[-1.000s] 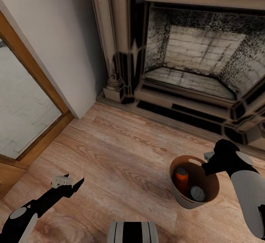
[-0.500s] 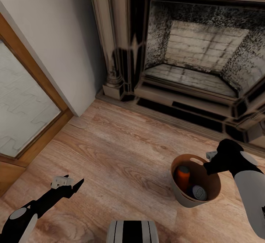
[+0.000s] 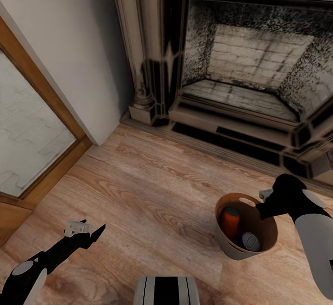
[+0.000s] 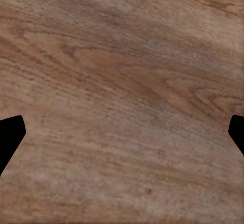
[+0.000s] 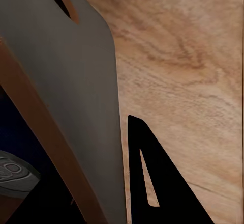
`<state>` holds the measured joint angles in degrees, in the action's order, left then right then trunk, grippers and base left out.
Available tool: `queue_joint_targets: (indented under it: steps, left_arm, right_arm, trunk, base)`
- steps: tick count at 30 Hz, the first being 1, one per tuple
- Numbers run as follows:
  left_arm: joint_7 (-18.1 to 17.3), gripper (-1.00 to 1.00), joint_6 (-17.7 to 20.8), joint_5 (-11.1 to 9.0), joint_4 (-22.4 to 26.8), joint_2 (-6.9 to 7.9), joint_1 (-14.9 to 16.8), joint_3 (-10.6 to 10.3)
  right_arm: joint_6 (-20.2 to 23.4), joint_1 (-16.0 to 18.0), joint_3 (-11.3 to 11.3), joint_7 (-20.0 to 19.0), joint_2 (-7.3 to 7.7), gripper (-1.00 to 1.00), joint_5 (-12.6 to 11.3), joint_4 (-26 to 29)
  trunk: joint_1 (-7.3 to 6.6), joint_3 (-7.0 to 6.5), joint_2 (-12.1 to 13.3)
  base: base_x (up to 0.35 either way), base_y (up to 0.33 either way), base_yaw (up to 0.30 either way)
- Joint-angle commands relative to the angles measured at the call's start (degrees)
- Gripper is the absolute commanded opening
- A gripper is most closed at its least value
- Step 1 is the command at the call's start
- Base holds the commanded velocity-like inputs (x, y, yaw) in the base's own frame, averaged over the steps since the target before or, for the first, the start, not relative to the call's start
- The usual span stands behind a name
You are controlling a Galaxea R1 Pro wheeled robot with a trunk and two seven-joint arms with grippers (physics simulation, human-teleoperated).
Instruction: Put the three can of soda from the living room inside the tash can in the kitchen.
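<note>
The right gripper (image 3: 262, 202) is clamped on the rim of the bin (image 3: 231, 248), holding it above the wood floor (image 3: 152, 189) in front of the brick fireplace (image 3: 249, 69). Inside the bin an orange can (image 3: 230, 219) stands beside a dark blue can (image 3: 249, 241); a third can cannot be made out. The left gripper (image 3: 88, 229) hangs over bare floor, its fingers (image 4: 11, 132) spread wide and holding nothing
</note>
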<state>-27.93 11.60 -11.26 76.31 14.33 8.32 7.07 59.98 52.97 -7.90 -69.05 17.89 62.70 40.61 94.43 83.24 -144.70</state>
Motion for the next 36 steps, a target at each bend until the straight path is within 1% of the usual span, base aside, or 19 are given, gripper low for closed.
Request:
queue_joint_targets:
  steps: [1, 8, 17, 18, 36]
  left_arm:
    - [0.0, 1.0, 0.0, 0.01, -0.01, 0.0, 0.03, -0.03]
    - [-0.01, 1.0, -1.0, -0.04, -0.91, 0.02, 0.03, 0.0]
    - [-0.03, 1.0, -1.3, -0.14, -1.58, 0.02, 0.03, 0.02]
    - [-0.04, 1.0, -1.3, -0.14, -1.6, 0.03, 0.03, 0.02]
    - [-0.07, 1.0, -1.33, -0.17, -1.77, 0.01, 0.03, 0.01]
  right_arm:
    - [0.02, -0.05, -0.12, 1.64, -1.72, -1.0, 1.44, -0.97]
    - [0.02, -0.05, -0.14, 1.67, -1.7, -1.0, 1.43, -0.97]
    - [0.02, -0.05, -0.18, 1.72, -1.72, -1.0, 1.45, -0.97]
    - [0.02, -0.05, -0.18, 1.72, -1.72, 1.0, 1.44, -0.97]
    - [0.02, -0.05, -0.3, 1.64, -1.67, 1.0, 1.3, -0.97]
  trunk:
    - [0.04, 0.02, 0.01]
    - [0.04, 0.02, 0.01]
    - [0.04, 0.02, 0.01]
    - [0.04, 0.02, 0.01]
    - [0.04, 0.02, 0.01]
  base:
    - [0.0, 0.0, 0.0]
    - [0.0, 0.0, 0.0]
    - [0.0, 0.0, 0.0]
    - [0.0, 0.0, 0.0]
    - [0.0, 0.0, 0.0]
